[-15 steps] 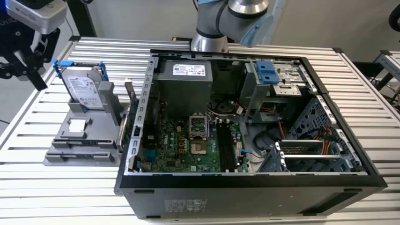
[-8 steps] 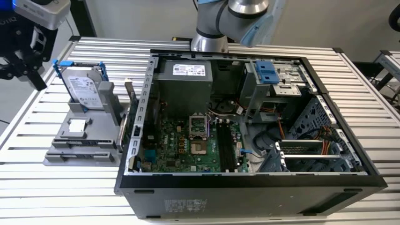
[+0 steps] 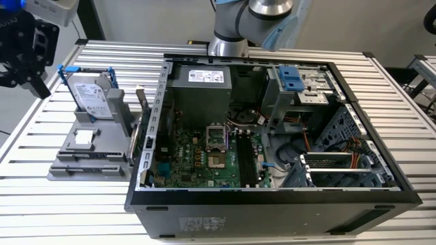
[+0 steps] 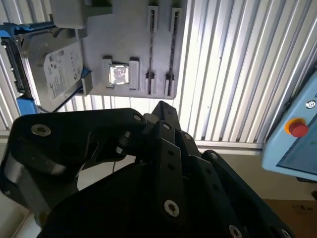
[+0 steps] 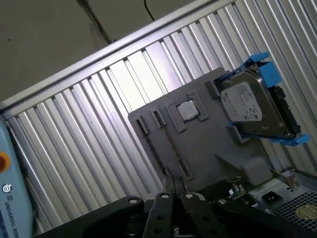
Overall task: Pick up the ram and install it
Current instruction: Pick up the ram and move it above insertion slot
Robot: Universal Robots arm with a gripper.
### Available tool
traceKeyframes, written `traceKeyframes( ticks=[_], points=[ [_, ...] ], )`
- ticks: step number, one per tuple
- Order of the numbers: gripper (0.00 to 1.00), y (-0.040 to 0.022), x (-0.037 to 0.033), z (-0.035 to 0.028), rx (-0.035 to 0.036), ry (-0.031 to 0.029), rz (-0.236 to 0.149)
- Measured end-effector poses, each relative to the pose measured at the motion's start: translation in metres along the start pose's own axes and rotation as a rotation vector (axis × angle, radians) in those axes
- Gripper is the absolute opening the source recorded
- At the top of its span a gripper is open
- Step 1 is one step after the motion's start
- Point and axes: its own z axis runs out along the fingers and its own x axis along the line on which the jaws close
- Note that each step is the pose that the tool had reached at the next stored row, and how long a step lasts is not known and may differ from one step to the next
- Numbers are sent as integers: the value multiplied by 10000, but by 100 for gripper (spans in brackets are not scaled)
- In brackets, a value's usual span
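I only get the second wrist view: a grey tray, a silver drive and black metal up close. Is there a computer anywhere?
Observer: Yes. In the exterior view an open case lies on the table, close beside the tray, on the exterior view's right of it.
Visitor: And the black metal?
Observer: That is the hand. It hangs in the air at the exterior view's far left, apart from the tray.
Visitor: What is inside the case?
Observer: A green board lies flat on the bottom, with long black slots running along it.
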Motion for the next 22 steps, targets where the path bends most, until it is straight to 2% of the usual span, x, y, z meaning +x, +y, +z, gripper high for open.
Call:
traceKeyframes(
  ticks=[9,12,15,19,20,22],
  points=[
    [0,0,0,0,-21,72,-1704],
    [0,0,0,0,-5,86,-2249],
    [0,0,0,-1,85,72,-2730],
    [0,0,0,-1,288,20,-3288],
    [0,-1,0,-1,314,15,-3465],
    [0,-1,0,0,318,19,-3817]
  ],
)
